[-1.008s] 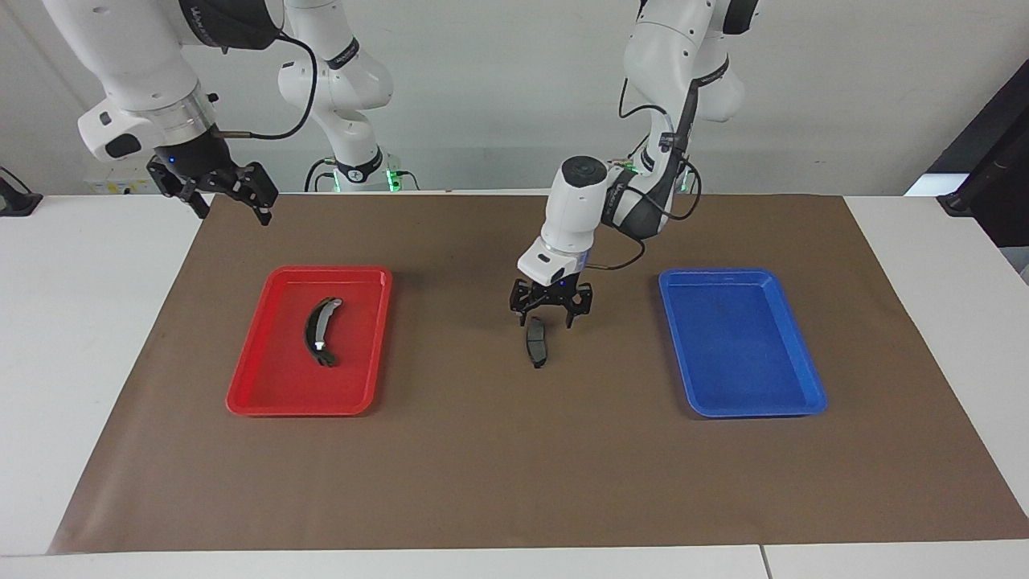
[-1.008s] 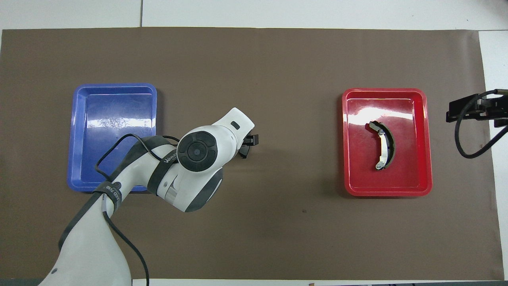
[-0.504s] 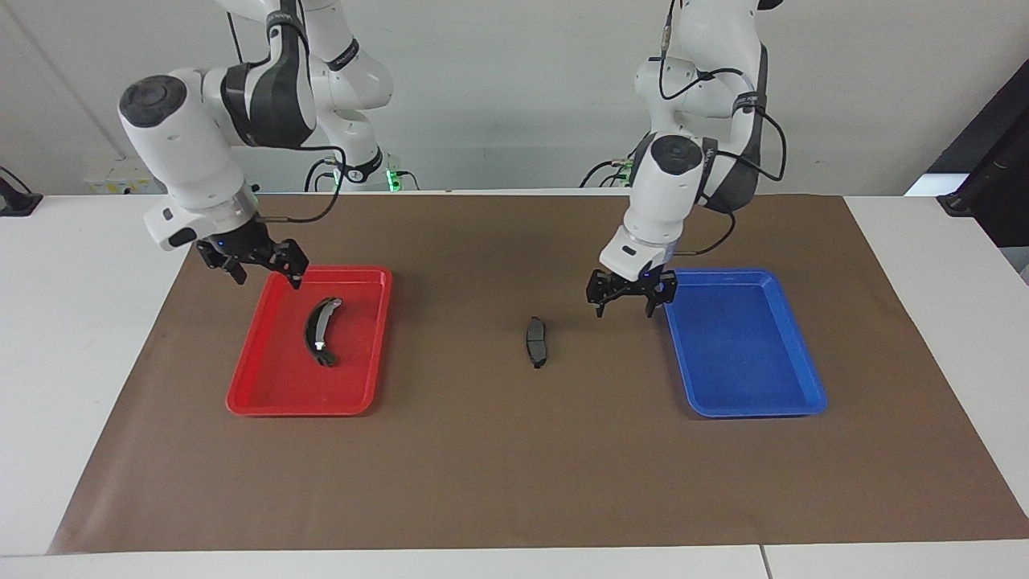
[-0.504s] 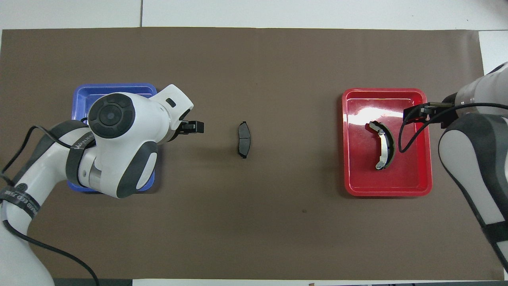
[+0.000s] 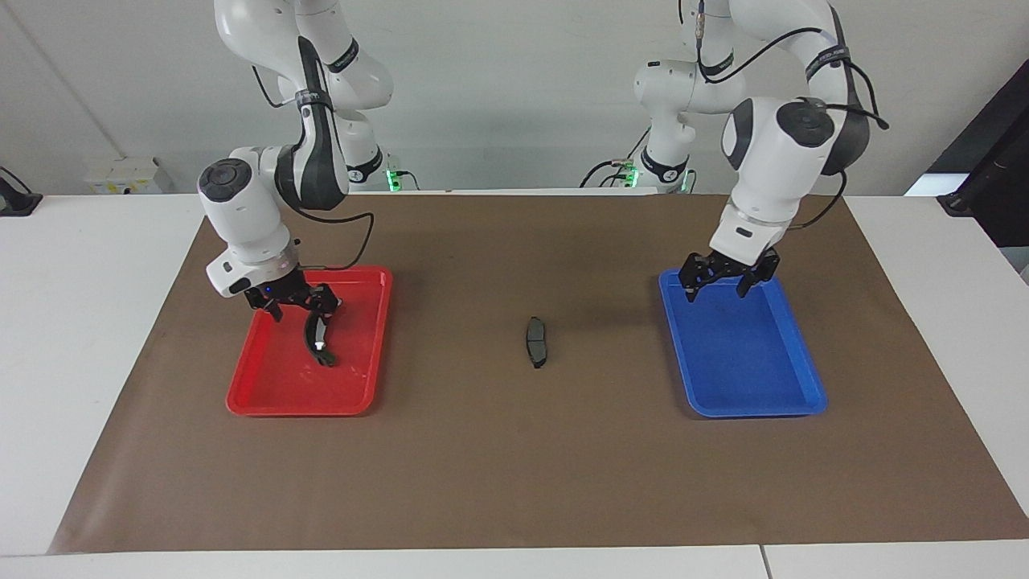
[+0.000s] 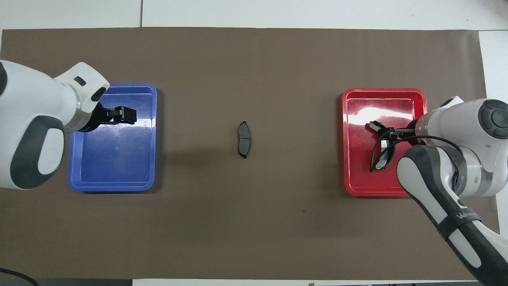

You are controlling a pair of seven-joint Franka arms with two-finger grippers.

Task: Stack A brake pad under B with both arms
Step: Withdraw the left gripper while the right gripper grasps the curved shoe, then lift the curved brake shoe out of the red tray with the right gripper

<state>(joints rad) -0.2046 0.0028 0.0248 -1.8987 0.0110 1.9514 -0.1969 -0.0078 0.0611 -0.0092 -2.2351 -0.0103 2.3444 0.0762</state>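
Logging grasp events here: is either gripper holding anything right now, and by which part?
Nothing is held. The right gripper is open over the brake shoe in the red tray; the left gripper hangs open over the blue tray.

bright, even light | glare on red tray [image 6: 391, 109] | soft shadows | sharp

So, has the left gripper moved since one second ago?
Yes. The left gripper, which was over the short brake pad at mid-mat, is now over the blue tray, toward the end farther from the robots, jaws open and empty. The pad lies where it was.
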